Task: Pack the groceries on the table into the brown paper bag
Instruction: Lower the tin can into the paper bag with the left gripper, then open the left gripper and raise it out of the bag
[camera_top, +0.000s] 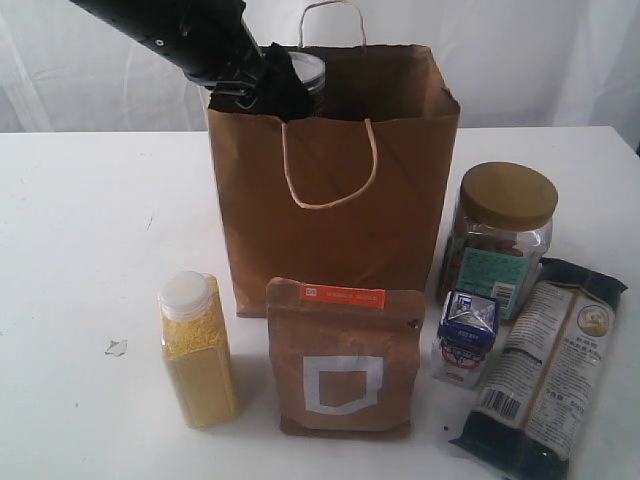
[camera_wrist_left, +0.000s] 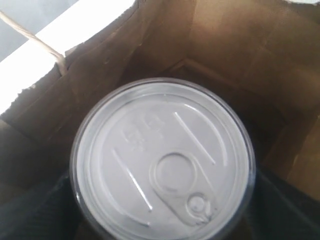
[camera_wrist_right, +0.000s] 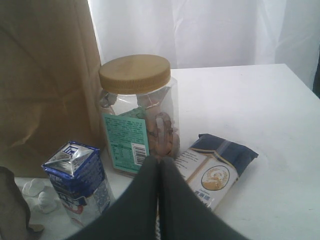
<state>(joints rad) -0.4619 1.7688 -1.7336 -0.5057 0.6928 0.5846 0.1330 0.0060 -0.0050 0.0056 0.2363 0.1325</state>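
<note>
Overall: large flat white table (camera_top: 80, 250), white curtain (camera_top: 100, 70) behind it. The brown paper bag (camera_top: 340, 200) stands upright and open near the table's middle.

Groceries, placed from the bag:
- yellow-grain bottle (camera_top: 198, 350), upright in front of the bag, toward the left arm's side
- brown kraft pouch (camera_top: 345, 360), upright directly in front of the bag
- gold-lidded jar (camera_top: 497, 235), upright just beside the bag, on the right arm's side
- small blue-white carton (camera_top: 465, 335), in front of the jar
- long dark noodle packet (camera_top: 545, 370), lying flat beside the carton, farther from the bag
- small white scrap (camera_top: 116, 347), well out from the bag, past the bottle

Left arm (camera_top: 150, 25): slants down from above to the bag's rim. Left pincer (camera_top: 285, 85): clamped around the dark pull-tab can (camera_wrist_left: 162, 160), fingers (camera_wrist_left: 35, 215) on both sides. The can sits upright over the bag's open mouth at rim height, and the bag's inside shows below it.

Right pincer (camera_wrist_right: 159, 165): clenched, tips pressed together, holding nothing. It points toward the jar.
</note>
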